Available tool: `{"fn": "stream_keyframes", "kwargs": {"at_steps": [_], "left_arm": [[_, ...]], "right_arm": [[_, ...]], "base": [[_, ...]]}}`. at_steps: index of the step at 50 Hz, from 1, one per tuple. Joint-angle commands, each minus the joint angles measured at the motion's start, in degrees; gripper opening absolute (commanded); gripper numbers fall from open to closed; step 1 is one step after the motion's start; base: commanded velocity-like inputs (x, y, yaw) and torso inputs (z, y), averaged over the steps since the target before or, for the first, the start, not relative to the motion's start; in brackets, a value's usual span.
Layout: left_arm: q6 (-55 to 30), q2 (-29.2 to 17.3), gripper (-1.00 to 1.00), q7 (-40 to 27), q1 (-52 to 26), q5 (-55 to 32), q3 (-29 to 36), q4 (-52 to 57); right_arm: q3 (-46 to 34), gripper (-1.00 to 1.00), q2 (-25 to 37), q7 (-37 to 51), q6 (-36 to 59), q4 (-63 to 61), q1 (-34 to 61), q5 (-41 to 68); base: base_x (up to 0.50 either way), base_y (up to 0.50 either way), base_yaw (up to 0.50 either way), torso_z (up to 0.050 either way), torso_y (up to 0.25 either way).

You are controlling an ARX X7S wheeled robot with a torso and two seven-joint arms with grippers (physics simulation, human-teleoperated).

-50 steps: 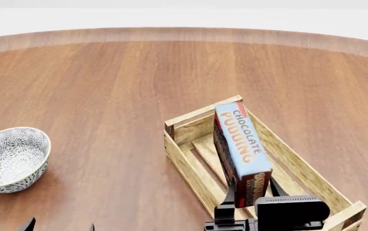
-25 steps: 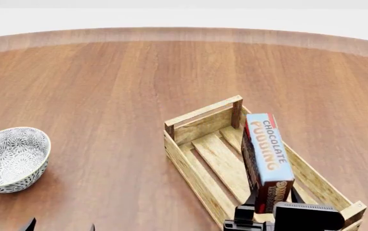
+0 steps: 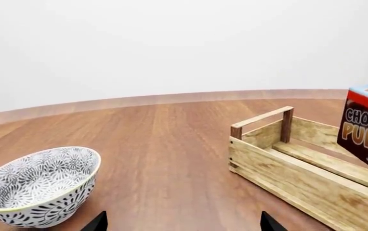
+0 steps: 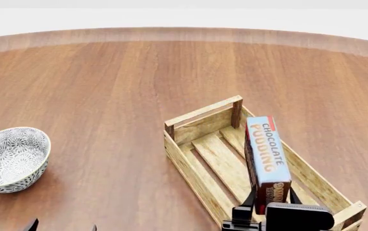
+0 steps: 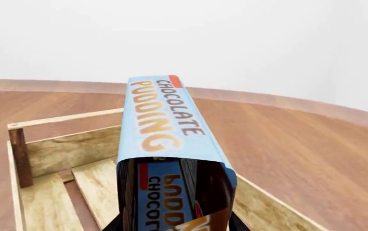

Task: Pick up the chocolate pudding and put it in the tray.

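Chocolate pudding (image 4: 267,150) in right pincer (image 4: 268,202), above tray (image 4: 197,168)

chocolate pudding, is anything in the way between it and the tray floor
Nothing visible is. The right gripper holds the chocolate pudding over the tray, by its right-hand wall, and the slats below look bare. The bowl sits far off to the left on the table.

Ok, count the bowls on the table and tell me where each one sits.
1. The bowl sits alone on the table, far to the left of the tray and apart from it. No other bowl shows in any view.
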Motion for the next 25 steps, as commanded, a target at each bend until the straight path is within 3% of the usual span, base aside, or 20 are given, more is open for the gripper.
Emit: {"fn": "stream_keyframes", "kwargs": {"at_steps": [1, 3, 4, 25], "left_arm": [[0.35, 0.03, 1.0, -0.11, -0.25, -0.04, 0.33, -0.6], [-0.01, -0.09, 1.0, -0.22, -0.24, -0.12, 0.35, -0.11], [-0.06, -0.12, 1.0, -0.28, -0.23, -0.1, 0.37, -0.02], [0.05, -0.5, 1.0, -0.63, -0.16, -0.37, 0.75, 0.3]], "right_arm": [[4.61, -1.0, -0.96, 0.52, -0.45, 1.64, 0.72, -6.41], [5.43, -1.0, -1.14, -0.5, -0.13, 1.63, 0.72, -6.85], [5.74, 1.0, -1.18, -0.25, -0.28, 1.63, 0.73, -7.31], [10.37, 1.0, -1.4, 0.03, -0.6, 1.58, 0.18, -12.66]], "base": [[0.0, 0.0, 0.0, 0.0, 0.0], [0.0, 0.0, 0.0, 0.0, 0.0], [0.0, 0.0, 0.0, 0.0, 0.0], [0.0, 0.0, 0.0, 0.0, 0.0]]}}
